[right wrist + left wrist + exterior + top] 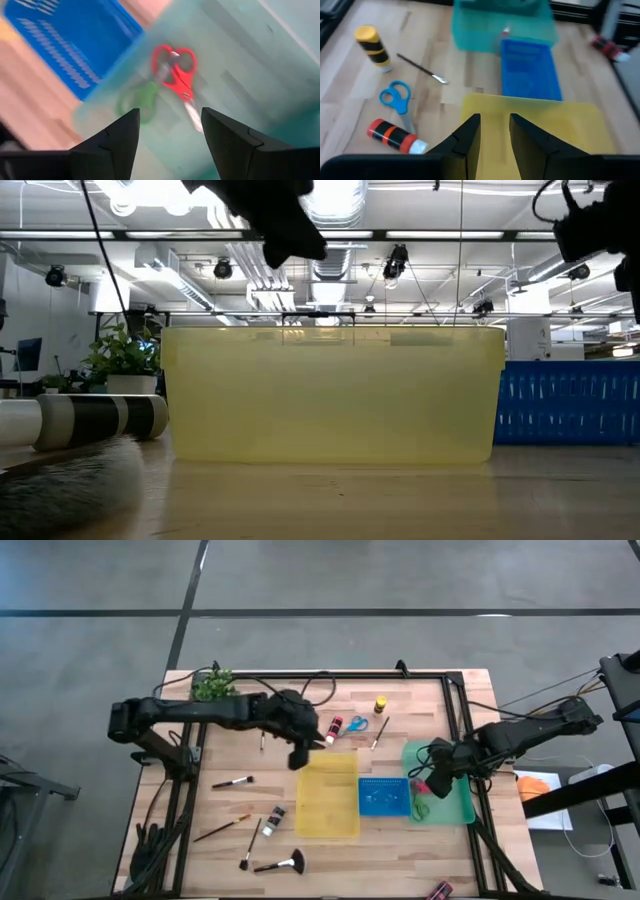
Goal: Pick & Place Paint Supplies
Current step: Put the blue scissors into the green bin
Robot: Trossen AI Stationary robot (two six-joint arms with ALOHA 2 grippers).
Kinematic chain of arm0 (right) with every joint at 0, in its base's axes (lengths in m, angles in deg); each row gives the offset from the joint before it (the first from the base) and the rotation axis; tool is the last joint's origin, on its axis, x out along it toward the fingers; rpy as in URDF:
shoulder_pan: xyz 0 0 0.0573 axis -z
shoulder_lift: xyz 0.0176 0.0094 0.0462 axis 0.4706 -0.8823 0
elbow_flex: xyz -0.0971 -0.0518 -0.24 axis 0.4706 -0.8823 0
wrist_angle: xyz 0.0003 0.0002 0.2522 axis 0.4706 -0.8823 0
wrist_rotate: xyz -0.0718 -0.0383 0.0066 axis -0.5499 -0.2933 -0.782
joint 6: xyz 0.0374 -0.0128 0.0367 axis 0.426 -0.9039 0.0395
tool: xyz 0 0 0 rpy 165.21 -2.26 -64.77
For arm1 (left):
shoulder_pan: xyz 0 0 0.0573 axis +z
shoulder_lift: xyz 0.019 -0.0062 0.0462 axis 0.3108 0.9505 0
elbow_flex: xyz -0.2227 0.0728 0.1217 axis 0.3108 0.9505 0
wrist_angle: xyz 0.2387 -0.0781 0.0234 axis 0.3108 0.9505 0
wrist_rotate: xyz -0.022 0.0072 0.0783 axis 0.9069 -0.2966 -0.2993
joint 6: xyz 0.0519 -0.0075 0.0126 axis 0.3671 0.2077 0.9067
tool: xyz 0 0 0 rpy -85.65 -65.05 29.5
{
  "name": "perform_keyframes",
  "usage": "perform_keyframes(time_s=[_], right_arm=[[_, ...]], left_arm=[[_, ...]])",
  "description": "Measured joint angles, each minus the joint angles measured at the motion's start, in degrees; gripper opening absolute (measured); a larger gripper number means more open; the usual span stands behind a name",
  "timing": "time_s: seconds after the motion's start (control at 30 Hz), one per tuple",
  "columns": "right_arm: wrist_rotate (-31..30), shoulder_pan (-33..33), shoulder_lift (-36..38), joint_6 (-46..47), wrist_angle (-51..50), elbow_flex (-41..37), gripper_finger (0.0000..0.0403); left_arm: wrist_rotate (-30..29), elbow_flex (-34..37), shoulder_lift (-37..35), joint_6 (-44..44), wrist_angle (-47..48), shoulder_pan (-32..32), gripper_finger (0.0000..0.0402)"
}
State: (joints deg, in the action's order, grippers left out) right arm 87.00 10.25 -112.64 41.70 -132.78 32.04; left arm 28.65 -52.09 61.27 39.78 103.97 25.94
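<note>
The robot has two dark, near-black jointed arms, the left arm (200, 712) long and slim with a bulkier wrist housing. The right arm (520, 735) carries looping black cables near its wrist. Each wrist ends in two matte black, wedge-shaped fingers (110, 145) with angular, faceted edges and flat inner faces.

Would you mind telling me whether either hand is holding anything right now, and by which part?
Nothing is held. The right hand is open above the red scissors in the green tray; the left hand is empty.
</note>
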Motion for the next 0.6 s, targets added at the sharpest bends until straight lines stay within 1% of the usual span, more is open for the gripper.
perform_keyframes(time_s=[0.13,0.23,0.3,0.37,0.43,0.53,0.6], right_arm=[[-2.55,-0.81,4.66,0.92,3.38,0.00,0.0212],[-4.03,-0.81,7.33,0.64,5.35,0.00,0.0212],[-5.04,-0.81,8.51,0.25,6.64,0.00,0.0212],[-5.69,-0.81,9.80,-0.34,7.78,0.00,0.0212],[-6.25,-0.81,10.66,-1.19,8.75,0.01,0.0212],[-6.87,-0.81,11.79,-2.32,9.78,0.02,0.0212],[-7.12,-0.81,12.43,-2.91,10.00,0.02,0.0212]], left_arm=[[-2.19,-4.70,7.00,-0.52,1.06,0.44,0.0118],[-2.19,-11.85,13.67,0.14,2.40,1.33,0.0122],[-2.40,-18.80,18.66,1.38,6.89,2.06,0.0125],[-4.54,-27.12,24.09,2.09,13.14,3.19,0.0127],[-6.80,-36.41,30.01,2.08,21.31,4.91,0.0128],[-7.15,-49.15,38.55,1.75,32.15,8.12,0.0128],[-7.22,-55.59,43.34,0.86,35.52,9.78,0.0128]])
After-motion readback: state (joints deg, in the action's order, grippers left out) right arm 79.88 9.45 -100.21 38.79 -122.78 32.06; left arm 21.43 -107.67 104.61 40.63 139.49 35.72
